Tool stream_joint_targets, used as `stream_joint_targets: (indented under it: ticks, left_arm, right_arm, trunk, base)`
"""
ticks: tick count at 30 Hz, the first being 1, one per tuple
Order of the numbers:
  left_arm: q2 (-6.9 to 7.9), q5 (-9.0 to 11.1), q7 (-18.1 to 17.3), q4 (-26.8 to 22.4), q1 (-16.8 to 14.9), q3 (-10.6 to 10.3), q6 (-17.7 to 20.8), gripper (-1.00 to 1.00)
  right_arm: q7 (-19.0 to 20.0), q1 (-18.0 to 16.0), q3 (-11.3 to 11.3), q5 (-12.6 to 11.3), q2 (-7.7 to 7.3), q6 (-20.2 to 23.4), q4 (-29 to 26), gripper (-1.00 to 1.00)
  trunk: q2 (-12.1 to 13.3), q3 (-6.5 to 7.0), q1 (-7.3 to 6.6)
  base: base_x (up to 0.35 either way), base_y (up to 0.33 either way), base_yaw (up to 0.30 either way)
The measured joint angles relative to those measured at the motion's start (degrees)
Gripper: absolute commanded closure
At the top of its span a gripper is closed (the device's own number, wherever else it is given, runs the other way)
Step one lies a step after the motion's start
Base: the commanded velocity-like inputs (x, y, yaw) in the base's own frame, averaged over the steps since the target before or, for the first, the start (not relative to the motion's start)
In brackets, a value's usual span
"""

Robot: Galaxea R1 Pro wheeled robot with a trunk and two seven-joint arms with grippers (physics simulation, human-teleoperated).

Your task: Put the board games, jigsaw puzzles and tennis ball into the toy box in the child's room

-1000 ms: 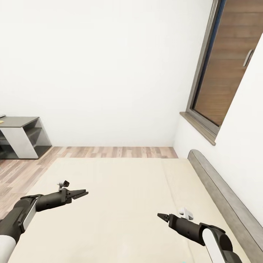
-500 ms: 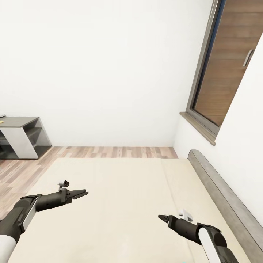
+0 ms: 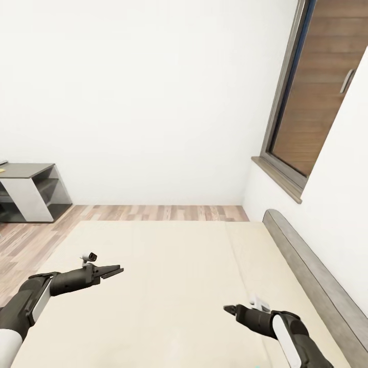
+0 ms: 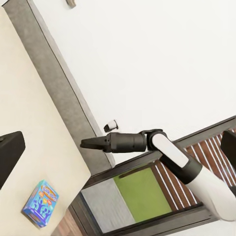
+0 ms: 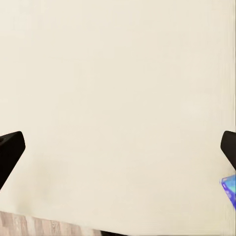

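While both arms reach low over the bed (image 3: 174,255), left claw (image 3: 113,270) and right claw (image 3: 228,308) look open — empty.

You see only a blue sliver of a board game (image 5: 228,189) in the right wrist view, cut by the picture's edge beside a dark fingertip (image 5: 229,146); its print is too little to read. In the head view the table (image 3: 26,191) is cut at the left edge, so you cannot tell what stands on its top, and the bed (image 3: 168,286) runs out of the picture at the bottom. In the left wrist view, one dark finger (image 4: 10,155) is cut by the edge, and the marks on the blue board game (image 4: 40,202) near the bed's edge are too small to read.
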Motion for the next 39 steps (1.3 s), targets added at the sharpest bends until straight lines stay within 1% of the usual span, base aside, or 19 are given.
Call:
stream_joint_targets:
  ticks: [3,5,7,8,15,18,22,25,28,34,39]
  left_arm:
    - [0.00,0.01,0.00,0.00,0.00,0.03,0.00,-1.00]
    - [0.01,-0.01,0.00,0.00,0.00,0.05,0.00,-1.00]
    - [0.01,0.00,0.00,0.00,0.00,0.01,0.00,-1.00]
    - [0.01,0.01,0.00,0.00,0.00,-0.05,0.00,-1.00]
    - [0.04,-0.05,0.00,0.00,0.00,-0.06,0.00,-1.00]
    - [0.02,-0.06,0.00,0.00,0.00,-0.15,0.00,-1.00]
    - [0.01,-0.07,0.00,0.01,0.00,-0.28,0.00,-1.00]
    - [0.00,-0.08,0.00,0.00,0.00,-0.33,0.00,-1.00]
    - [0.00,-0.08,0.00,0.00,0.00,-0.31,0.00,-1.00]
    - [0.00,-0.08,0.00,0.00,0.00,-0.29,0.00,-1.00]
    - [0.00,-0.08,0.00,0.02,0.00,-0.28,0.00,-1.00]
  right_arm:
    - [-0.61,-0.38,-0.03,0.08,-0.77,-0.24,1.65,-1.00]
    - [-1.74,-0.58,-0.05,0.11,-1.48,-0.58,3.74,-1.00]
    - [-3.40,-0.74,-0.09,0.16,-1.96,-1.80,6.04,-1.00]
    - [-4.80,-0.81,-0.10,0.23,-2.17,-3.07,7.34,-1.00]
    - [-12.84,-1.49,-0.20,0.43,-2.74,-9.74,12.69,-1.00]
    - [-14.65,-2.80,-0.26,0.58,-3.44,-11.24,15.18,-1.00]
    - [-15.38,-3.81,-0.24,0.58,-4.21,-12.09,17.65,-1.00]
    - [-15.47,-4.11,-0.22,0.52,-4.46,-12.33,18.55,-1.00]
    - [-15.51,-4.23,-0.14,0.56,-4.52,-12.43,18.93,-1.00]
    - [-15.53,-4.30,0.14,0.74,-4.12,-12.38,19.14,-1.00]
    - [-15.56,-4.43,0.13,0.59,-4.20,-12.23,19.17,-1.00]
  trunk:
    - [0.00,0.00,0.00]
    - [0.00,0.00,0.00]
    - [0.00,0.00,0.00]
    - [0.00,0.00,0.00]
    - [0.00,0.00,0.00]
    - [0.00,0.00,0.00]
    - [0.00,0.00,0.00]
    - [0.00,0.00,0.00]
    - [0.00,0.00,0.00]
    - [0.00,0.00,0.00]
    - [0.00,0.00,0.00]
  base:
    - [0.000,0.000,0.000]
    - [0.000,0.000,0.000]
    - [0.000,0.000,0.000]
    - [0.000,0.000,0.000]
    - [0.000,0.000,0.000]
    - [0.000,0.000,0.000]
    - [0.000,0.000,0.000]
    - [0.000,0.000,0.000]
    - [0.000,0.000,0.000]
    - [0.000,0.000,0.000]
    - [0.000,0.000,0.000]
